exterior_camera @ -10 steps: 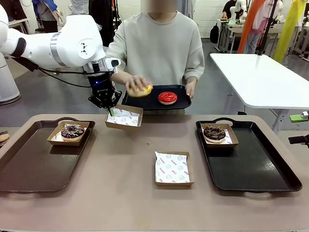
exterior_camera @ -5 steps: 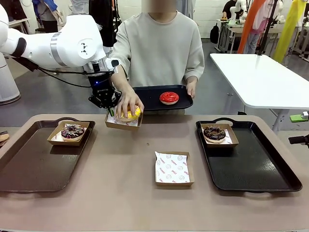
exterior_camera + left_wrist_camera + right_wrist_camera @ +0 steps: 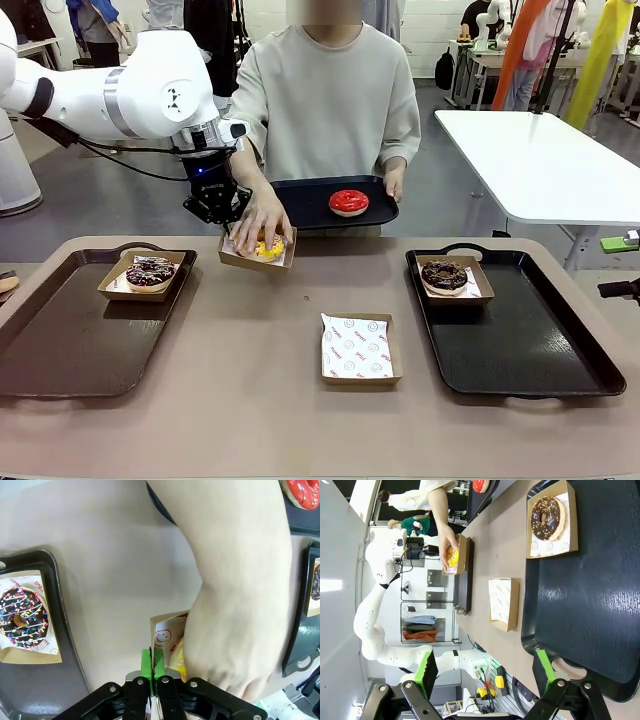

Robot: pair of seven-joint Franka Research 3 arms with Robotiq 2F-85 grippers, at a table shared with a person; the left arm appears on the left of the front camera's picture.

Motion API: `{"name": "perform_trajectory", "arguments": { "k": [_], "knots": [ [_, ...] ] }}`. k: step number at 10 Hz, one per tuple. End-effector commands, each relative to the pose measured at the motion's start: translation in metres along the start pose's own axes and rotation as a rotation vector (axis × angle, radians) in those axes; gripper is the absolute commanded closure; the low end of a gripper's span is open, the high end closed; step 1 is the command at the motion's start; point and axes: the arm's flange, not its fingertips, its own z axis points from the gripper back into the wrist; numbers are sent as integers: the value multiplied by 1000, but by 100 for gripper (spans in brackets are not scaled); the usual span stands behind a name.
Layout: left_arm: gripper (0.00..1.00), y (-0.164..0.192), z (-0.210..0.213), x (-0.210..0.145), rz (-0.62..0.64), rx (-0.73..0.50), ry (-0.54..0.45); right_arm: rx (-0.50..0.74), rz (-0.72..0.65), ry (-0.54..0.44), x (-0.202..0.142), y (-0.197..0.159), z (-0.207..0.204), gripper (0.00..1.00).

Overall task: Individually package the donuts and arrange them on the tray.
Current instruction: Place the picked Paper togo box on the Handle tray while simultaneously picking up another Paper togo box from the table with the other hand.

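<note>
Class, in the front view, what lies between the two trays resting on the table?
In the front view, an empty paper-lined box lies between them; farther back, a second box holds the yellow donut under the person's hand.

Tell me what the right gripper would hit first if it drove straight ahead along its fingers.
Most likely the empty box just beside the black tray; the open right gripper points roughly at it. Depth is unclear, so it might pass above.

The person's hand hides most of the yellow donut in its box.
</note>
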Motion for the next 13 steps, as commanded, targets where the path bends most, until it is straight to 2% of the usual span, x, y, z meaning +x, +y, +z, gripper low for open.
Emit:
{"name": "perform_trajectory", "arguments": {
  "k": [1, 13],
  "knots": [
    [100, 1, 2, -3, 2, -11, -5, 5, 1, 2, 0, 1, 0, 0],
    [100, 1, 2, -3, 2, -11, -5, 5, 1, 2, 0, 1, 0, 0]
  ]
}}
